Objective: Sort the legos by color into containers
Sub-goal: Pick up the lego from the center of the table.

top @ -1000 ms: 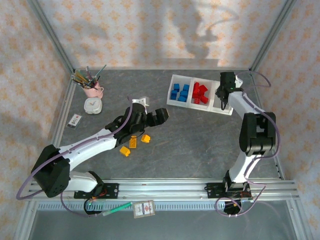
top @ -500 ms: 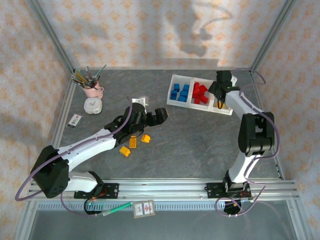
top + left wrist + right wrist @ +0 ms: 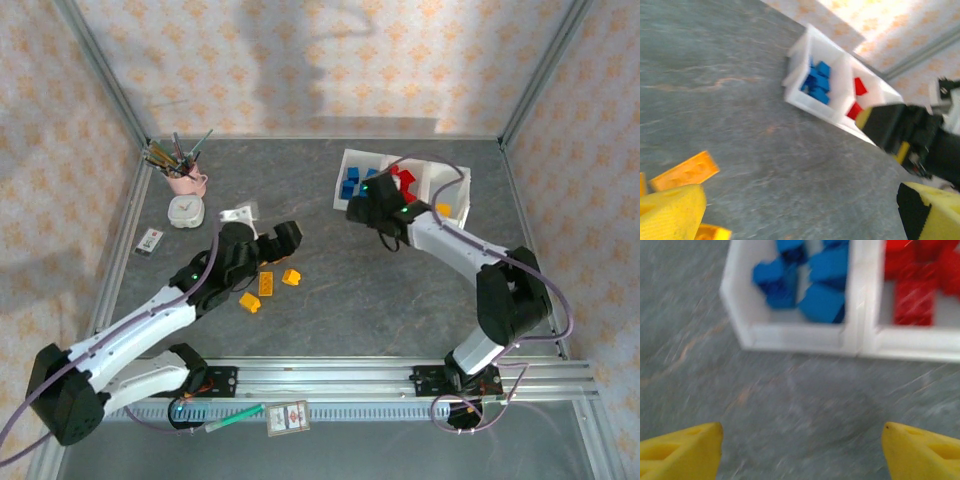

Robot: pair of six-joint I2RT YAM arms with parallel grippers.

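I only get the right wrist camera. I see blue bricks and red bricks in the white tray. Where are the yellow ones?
Observer: Several yellow-orange legos lie loose on the table, left of the tray in the top view.
Operator: Is there a yellow one in the tray too?
Observer: Yes, one orange lego sits in the third compartment, on the far side of the red ones from the blue.
Operator: What is the other gripper doing?
Observer: The left gripper is open beside those loose legos, with nothing between its fingers.
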